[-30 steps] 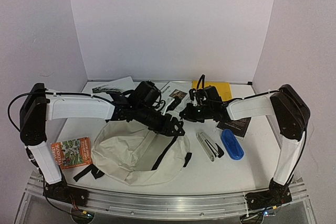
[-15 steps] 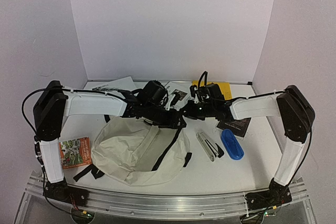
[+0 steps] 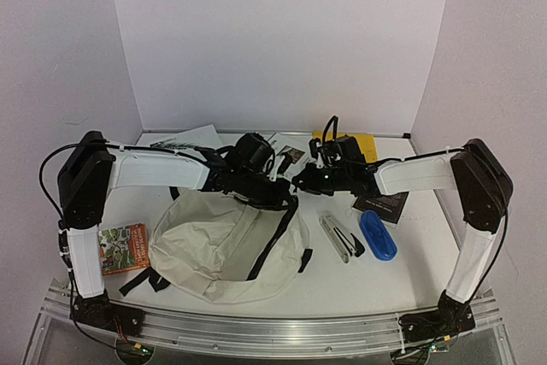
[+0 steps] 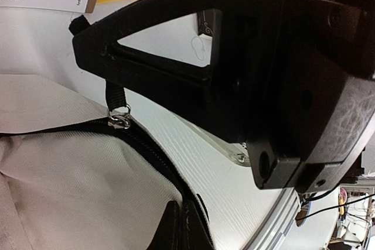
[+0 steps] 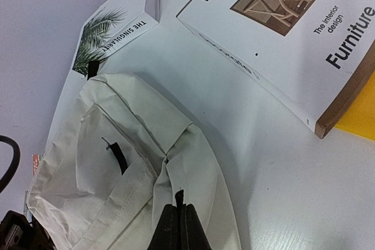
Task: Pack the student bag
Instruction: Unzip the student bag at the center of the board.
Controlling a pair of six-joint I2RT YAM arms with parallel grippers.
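The cream student bag (image 3: pixel 214 254) lies in the lower middle of the top view. At its upper right rim, the left gripper (image 3: pixel 286 200) pinches the cloth tight and the right gripper holds the zip's black pull strap, side by side, likely to pull the bag's mouth open for packing.

The cream student bag (image 3: pixel 214 250) lies slumped at the table's centre. The left gripper (image 3: pixel 286 197) and right gripper (image 3: pixel 299 184) meet at its 1 o'clock edge. A blue case (image 3: pixel 377 234) lies at its 3 o'clock, an illustrated booklet (image 3: pixel 121 247) at 9 o'clock.
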